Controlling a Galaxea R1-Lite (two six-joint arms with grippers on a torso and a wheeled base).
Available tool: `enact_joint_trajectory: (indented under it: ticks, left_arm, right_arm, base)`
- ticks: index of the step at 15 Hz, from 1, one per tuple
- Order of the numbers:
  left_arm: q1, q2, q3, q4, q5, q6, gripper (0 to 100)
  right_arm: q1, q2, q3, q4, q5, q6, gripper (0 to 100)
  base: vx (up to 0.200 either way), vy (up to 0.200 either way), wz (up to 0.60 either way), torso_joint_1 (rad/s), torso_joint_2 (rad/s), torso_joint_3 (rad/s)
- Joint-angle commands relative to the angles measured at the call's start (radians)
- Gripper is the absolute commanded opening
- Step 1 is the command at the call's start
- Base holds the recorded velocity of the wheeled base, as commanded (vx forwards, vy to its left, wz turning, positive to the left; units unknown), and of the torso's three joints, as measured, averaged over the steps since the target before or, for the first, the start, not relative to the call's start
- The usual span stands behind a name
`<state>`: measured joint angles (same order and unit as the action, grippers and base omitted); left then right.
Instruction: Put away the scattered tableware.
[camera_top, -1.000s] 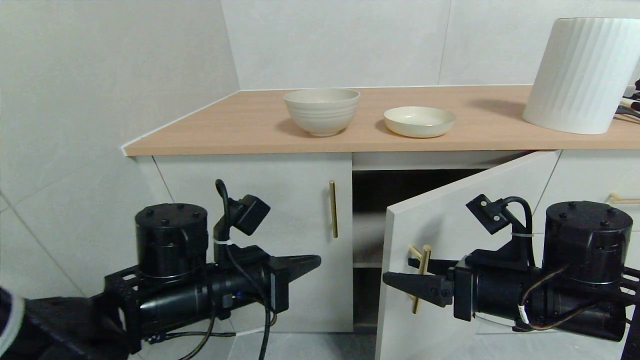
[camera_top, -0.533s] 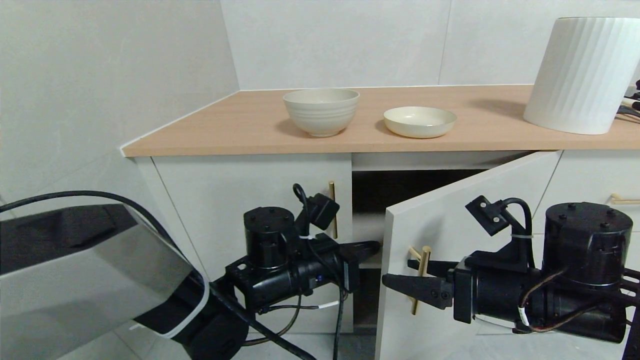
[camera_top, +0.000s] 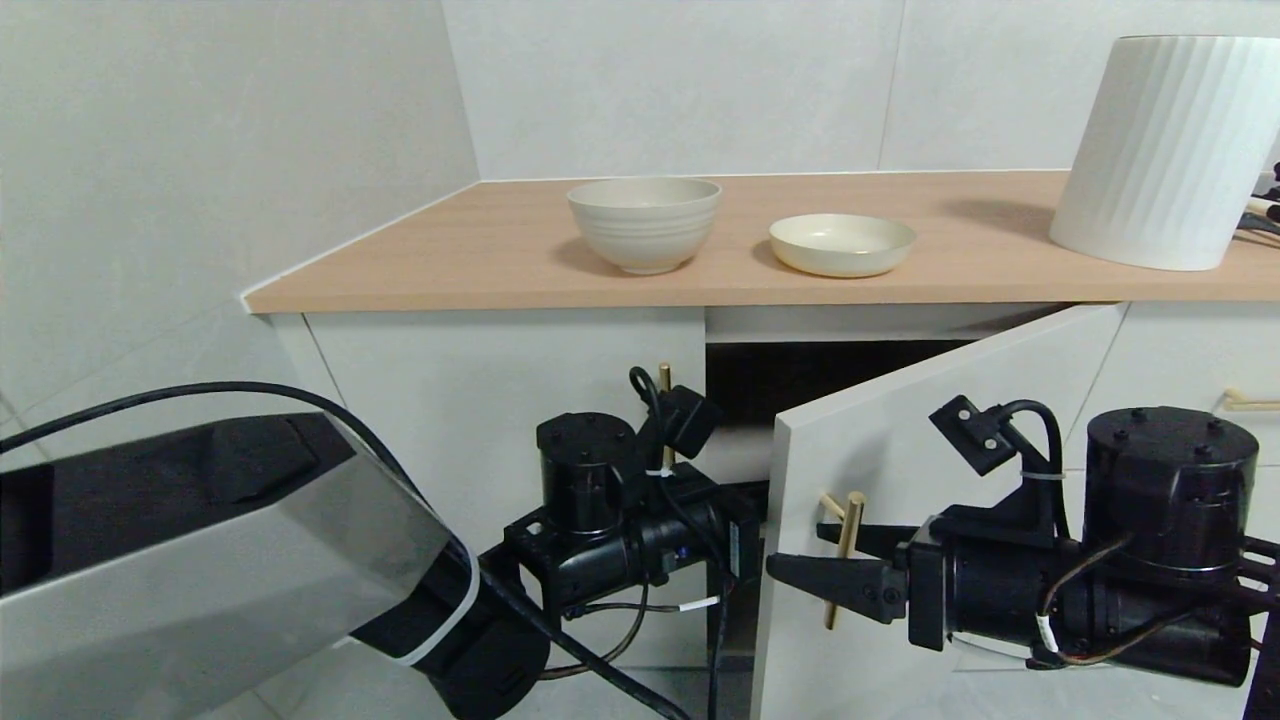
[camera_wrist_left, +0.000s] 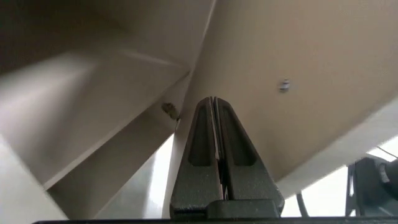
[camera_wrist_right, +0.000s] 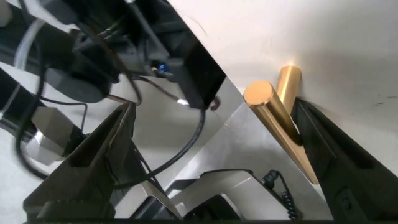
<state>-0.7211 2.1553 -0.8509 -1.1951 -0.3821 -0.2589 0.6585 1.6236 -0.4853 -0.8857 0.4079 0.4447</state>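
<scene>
In the head view, a ribbed bowl and a shallow plate are seen standing apart on the wooden bench, above a cupboard whose right-hand door is swung partly open. The left end effector is placed low at the gap beside the door's edge. The right end effector is held at the door's brass handle, released, with one finger behind the handle and one in front.

In the left wrist view, the left end effector is seen clenched on nothing, its fingers pressed flat together, pointing at the inner face of the door near a small screw.

In the right wrist view, the handle is seen between the spread fingers, lying close against one of them.

Both dishes are judged to be glazed ceramic: rigid, smooth, breakable and fairly heavy. The bowl is best pinched at its rim, with one finger inside and one outside. The plate's low lip offers little purchase, so a firm edge grip and a gentle set-down would be needed.
</scene>
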Motion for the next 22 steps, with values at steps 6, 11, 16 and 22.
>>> enact_joint_trajectory:
  ticks: [6,11,16,22]
  left_arm:
    - [-0.044,-0.031,-0.01,0.063,0.0,0.0,0]
    - [-0.051,-0.045,-0.008,0.068,0.006,-0.002,0]
    - [-0.064,-0.072,-0.004,0.118,0.011,-0.002,0]
    - [-0.066,-0.065,-0.042,0.173,0.017,-0.002,0]
  right_arm:
    - [-0.166,-0.07,-0.002,0.002,-0.073,-0.077,100]
    - [-0.146,-0.309,0.143,0.189,-0.066,-0.107,100]
    - [-0.004,-0.519,0.165,0.456,-0.047,-0.112,100]
    - [0.056,-0.519,0.171,0.488,-0.047,-0.112,100]
  base:
    - [0.0,0.0,0.0,0.0,0.0,0.0]
    - [0.0,0.0,0.0,0.0,0.0,0.0]
    - [0.0,0.0,0.0,0.0,0.0,0.0]
    - [-0.033,0.0,0.0,0.0,0.0,0.0]
